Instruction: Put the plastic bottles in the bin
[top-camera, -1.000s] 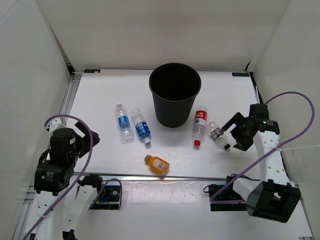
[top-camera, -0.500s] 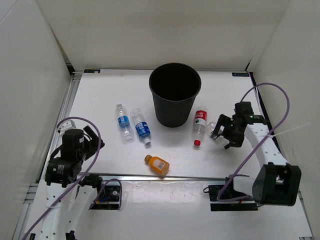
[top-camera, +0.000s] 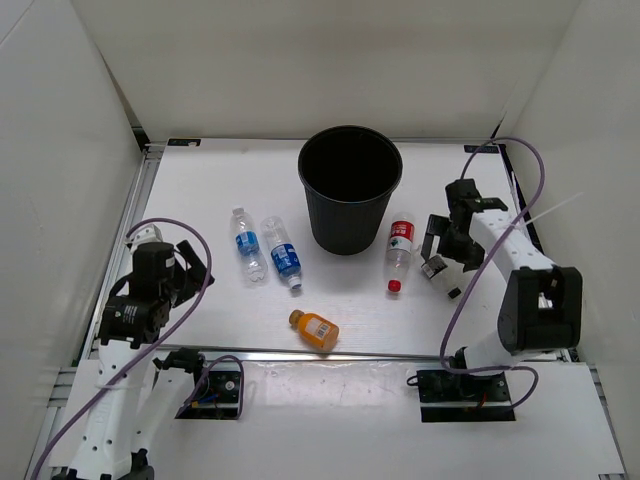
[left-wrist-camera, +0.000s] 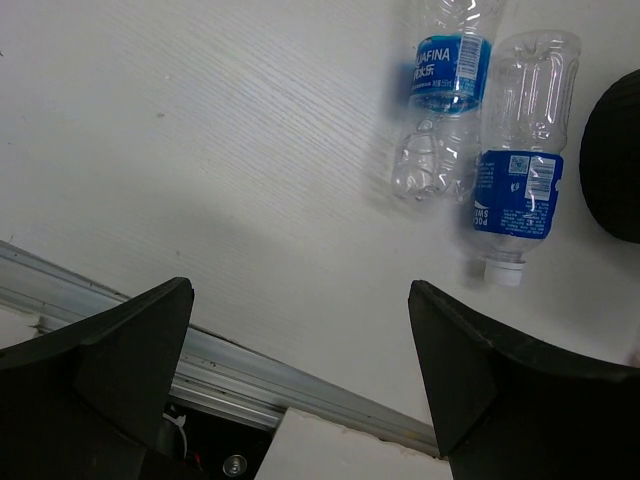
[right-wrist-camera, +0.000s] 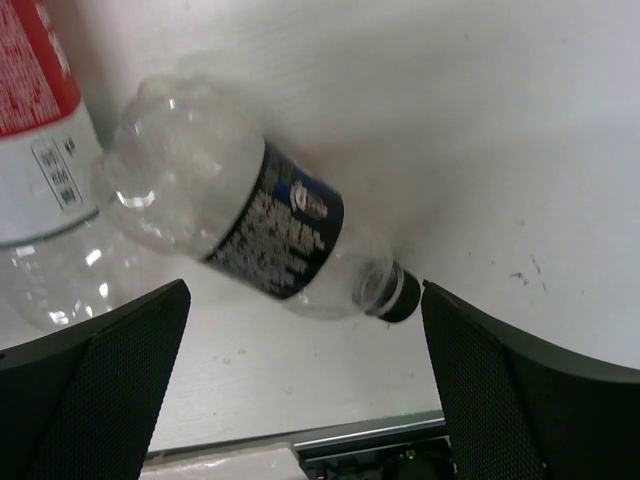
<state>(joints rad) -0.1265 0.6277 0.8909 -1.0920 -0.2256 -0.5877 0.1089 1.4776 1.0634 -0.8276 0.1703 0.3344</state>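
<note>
The right tool (right-wrist-camera: 303, 292), spread wide, hovers over the dark-labelled bottle (right-wrist-camera: 262, 232), which lies on its side near the tabletop's (top-camera: 200, 190) right edge, outside the black bin (top-camera: 350, 228). The first pick looks in hand; next it must descend and close across the body. The left tool (left-wrist-camera: 300, 290) is spread and empty.

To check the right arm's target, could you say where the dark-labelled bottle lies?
Top view: the dark-labelled bottle lies right of the bin, beside the red-labelled bottle, under the open right gripper.

White letters "AFINA" on the blue label of a clear bottle (left-wrist-camera: 449, 72), other print too small to read
</note>
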